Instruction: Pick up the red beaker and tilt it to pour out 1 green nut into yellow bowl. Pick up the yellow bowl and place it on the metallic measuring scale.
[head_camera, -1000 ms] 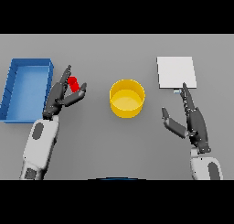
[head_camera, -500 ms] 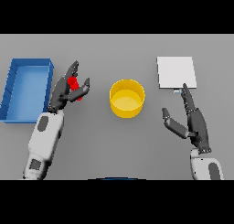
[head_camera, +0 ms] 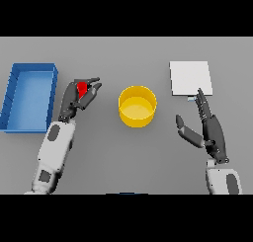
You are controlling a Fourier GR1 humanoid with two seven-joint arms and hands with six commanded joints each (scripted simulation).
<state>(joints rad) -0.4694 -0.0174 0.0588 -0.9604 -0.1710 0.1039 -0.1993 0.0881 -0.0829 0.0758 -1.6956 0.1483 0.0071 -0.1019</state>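
Red plastic shows between dark fingers as the left hand closes round the red beaker, near the left side of the grey table. Fingers and thumb curl about the small vessel from both sides, hiding most of it; whether it is lifted clear of the surface cannot be told from this view, and the green nut said to be inside it is not visible. The grasp sits just beside the right wall of a blue bin, which lies along the table's left edge.

At the table's centre stands the yellow bowl, well apart from the beaker and to its right, its open mouth facing up, ready to take what is poured. Nothing can be made out inside it, so the pour looks not yet done.

Toward the far right corner lies the metallic measuring scale, a pale square plate flat on the table. The right hand waits just in front of it, fingers straight and thumb spread, holding nothing, its fingertips reaching the plate's near edge. Its post in front of the scale, to the right of the bowl, suits the later job of carrying the bowl across.

Judged from this layout, the work is in its first stage: the beaker must travel right to the bowl's rim and tip gently enough to release a single nut.
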